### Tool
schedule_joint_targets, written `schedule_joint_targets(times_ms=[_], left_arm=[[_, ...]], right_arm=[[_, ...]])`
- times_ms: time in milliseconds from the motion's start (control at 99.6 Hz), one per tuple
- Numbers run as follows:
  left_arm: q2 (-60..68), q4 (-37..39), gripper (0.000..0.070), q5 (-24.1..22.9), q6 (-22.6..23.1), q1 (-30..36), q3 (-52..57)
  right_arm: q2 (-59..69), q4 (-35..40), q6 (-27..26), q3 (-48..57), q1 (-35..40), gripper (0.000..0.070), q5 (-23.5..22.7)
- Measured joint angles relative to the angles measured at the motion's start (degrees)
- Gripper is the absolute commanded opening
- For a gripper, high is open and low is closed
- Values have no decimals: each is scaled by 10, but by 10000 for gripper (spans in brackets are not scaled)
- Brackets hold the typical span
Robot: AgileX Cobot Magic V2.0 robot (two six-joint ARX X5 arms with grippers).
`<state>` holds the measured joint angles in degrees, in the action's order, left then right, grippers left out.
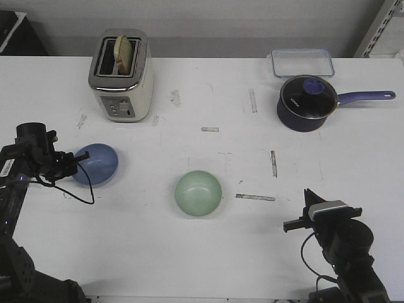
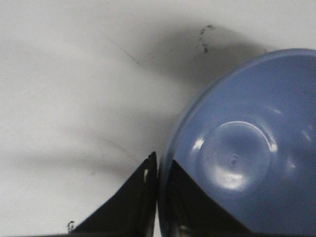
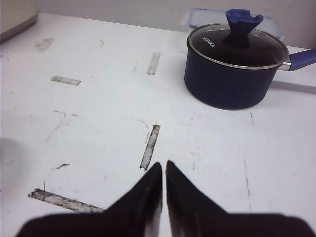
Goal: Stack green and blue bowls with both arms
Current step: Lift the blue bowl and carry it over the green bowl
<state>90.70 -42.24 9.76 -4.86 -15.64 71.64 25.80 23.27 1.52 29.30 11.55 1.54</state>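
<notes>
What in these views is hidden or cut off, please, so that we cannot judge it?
- Blue bowl: left wrist view's edges cut off its far side.
- Left gripper on the rim: contact unclear in the front view.
- Green bowl: absent from both wrist views.
- Right gripper: base cropped.

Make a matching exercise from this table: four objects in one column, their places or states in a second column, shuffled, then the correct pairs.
Objects:
1. blue bowl
2. green bowl
3. saucepan
4. toaster

Places or states:
A. holds a slice of bread, far left of the table
B. gripped at its rim by the left gripper
C. glass lid on, far right of the table
D. stands alone near the table's middle

Pairs: 1-B, 2-D, 3-C, 4-A
</notes>
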Motion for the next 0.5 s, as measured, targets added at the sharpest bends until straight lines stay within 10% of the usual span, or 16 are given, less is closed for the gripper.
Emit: schedule_joint_targets(times_ms=[502], left_arm=[[-136, 0, 0, 84, -61, 121, 89]], right_arm=[[0, 0, 0, 0, 0, 1, 0]])
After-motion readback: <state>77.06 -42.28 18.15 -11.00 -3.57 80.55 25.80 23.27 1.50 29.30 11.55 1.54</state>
